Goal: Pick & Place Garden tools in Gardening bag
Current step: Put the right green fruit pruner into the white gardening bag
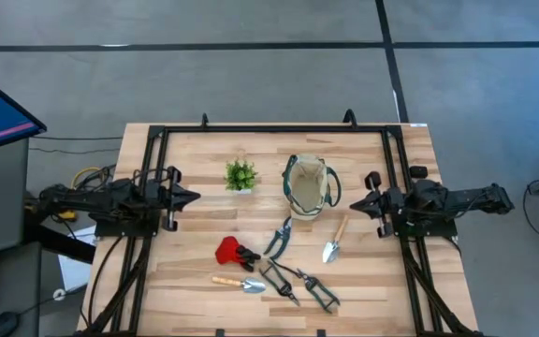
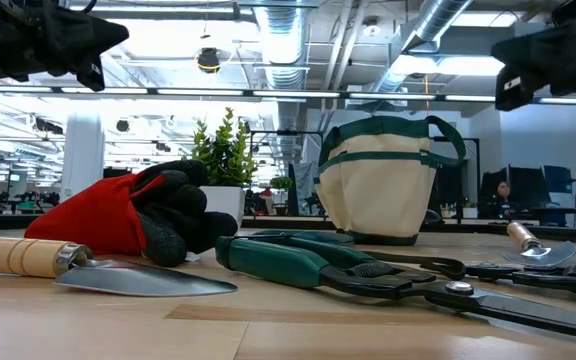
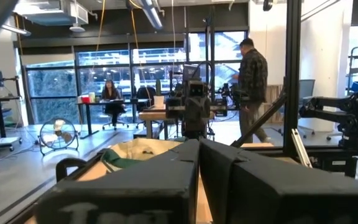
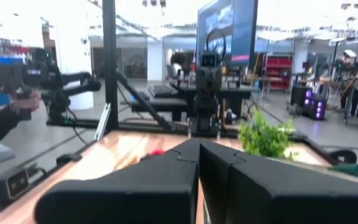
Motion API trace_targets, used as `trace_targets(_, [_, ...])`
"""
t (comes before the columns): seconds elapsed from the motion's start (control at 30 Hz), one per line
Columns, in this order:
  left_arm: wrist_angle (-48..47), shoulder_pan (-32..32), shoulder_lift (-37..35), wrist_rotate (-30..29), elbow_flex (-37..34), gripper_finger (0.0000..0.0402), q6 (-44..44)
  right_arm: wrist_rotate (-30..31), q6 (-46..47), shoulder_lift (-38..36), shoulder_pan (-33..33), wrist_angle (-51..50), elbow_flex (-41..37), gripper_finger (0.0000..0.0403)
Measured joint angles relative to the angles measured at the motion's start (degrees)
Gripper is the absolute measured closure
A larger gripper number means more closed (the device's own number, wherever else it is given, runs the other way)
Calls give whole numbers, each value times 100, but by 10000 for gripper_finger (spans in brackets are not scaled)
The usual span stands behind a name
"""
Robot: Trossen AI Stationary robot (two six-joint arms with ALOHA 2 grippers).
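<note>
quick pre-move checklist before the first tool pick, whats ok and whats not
1. Gardening bag upright, mouth open upward: ok.
2. Tools lying free on the table: ok. Trowel, green-handled pruners, red-and-black glove, second trowel and two dark shears are all outside the bag.
3. Left gripper empty, parked at the left side, jaws shut: ok, but must open first.
4. Right gripper empty, parked at the right side, jaws shut: ok, same.
5. Potted plant left of the bag, apart from the tools: ok.
6. Dark shears touching or overlapping each other: cannot tell.
</note>
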Motion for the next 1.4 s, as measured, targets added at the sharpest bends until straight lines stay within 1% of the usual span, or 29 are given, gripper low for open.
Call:
trace_targets(0.2, [990, 0, 854, 263, 0, 399, 2, 0, 0, 0, 2, 249, 0, 403])
trace_targets(0.3, [1459, -2, 1365, 323, 2, 399, 0, 0, 0, -2, 7, 682, 0, 403])
trace_targets(0.4, [1504, -2, 1890, 327, 162, 399, 0, 0, 0, -2, 7, 897, 0, 403])
trace_targets(0.63, [1536, 0, 3154, 427, 881, 399, 26, 0, 241, 58, 7, 853, 9, 403])
trace_targets(0.7, [1546, -2, 3432, 606, 1070, 399, 46, 2, 238, 133, 7, 843, 63, 403])
trace_targets(0.8, [1555, -2, 3718, 651, 1295, 399, 44, -2, 217, 368, 7, 880, 310, 403])
trace_targets(0.93, [1554, -2, 3830, 647, 1379, 399, 200, -2, 199, 891, 11, 691, 699, 403])
trace_targets(1.1, [1558, -2, 3751, 644, 1379, 399, 202, -3, 219, 1898, 11, 583, 1124, 403])
trace_targets(1.23, [1523, -2, 3642, 625, 1381, 399, 199, -1, 547, 2640, 11, 308, 1437, 403])
trace_targets(1.33, [1469, -2, 3439, 666, 1344, 399, 173, -3, 907, 3007, 11, 45, 1660, 403])
trace_targets(1.4, [1273, -2, 3218, 713, 1262, 399, 155, -3, 924, 3080, 55, -212, 1780, 403])
